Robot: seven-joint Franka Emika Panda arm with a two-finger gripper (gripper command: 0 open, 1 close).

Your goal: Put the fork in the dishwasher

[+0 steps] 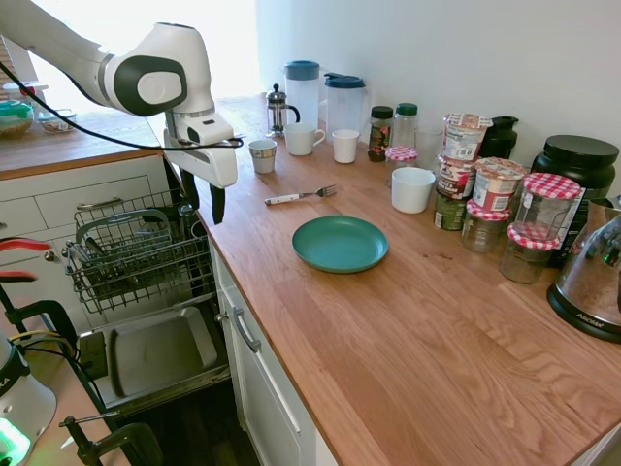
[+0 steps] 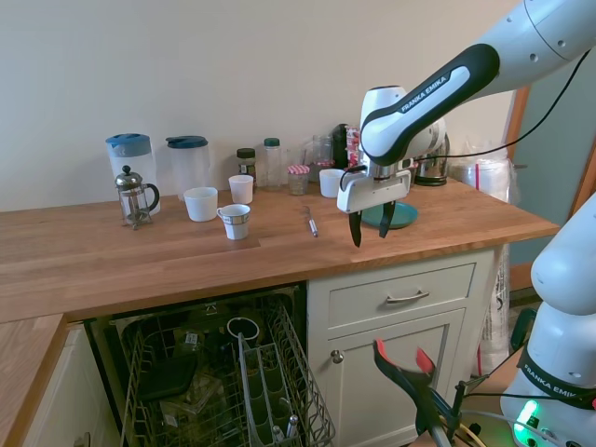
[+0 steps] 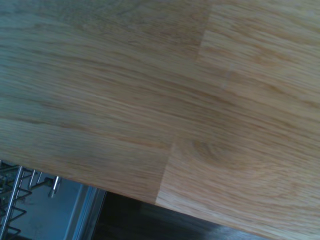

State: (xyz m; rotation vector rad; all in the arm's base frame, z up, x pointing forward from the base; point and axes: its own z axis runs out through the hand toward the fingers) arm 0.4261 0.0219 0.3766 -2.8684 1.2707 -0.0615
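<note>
Your gripper is hanging left of centre in the first exterior view, fingers spread and holding nothing, over the wooden counter's front edge. The fork is lying flat on the counter to the right of the fingers, apart from them, above the teal plate. The dishwasher's wire rack is sitting pulled out at lower left.

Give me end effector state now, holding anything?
End effector: open, holding nothing, above the counter's front edge. The fork lies on the counter, untouched.
</note>
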